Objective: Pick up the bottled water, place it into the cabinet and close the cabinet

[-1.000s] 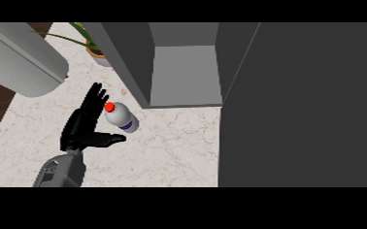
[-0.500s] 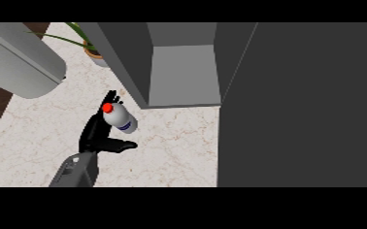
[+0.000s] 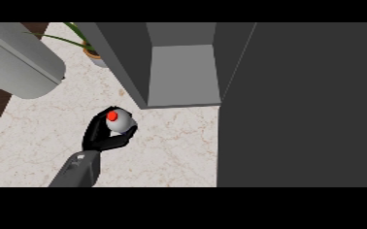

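Black left hand [image 3: 95,136] is curled right round the white bottled water with the red cap [image 3: 120,122], cap facing up, over the pale marble counter [image 3: 172,150]; open grey cabinet [image 3: 183,73] just up-right of the hand, its dark door [image 3: 301,106] further right

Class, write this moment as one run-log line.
left hand: shut on bottled water | bottled water: outside cabinet, over counter | cabinet: open | right hand: not in view
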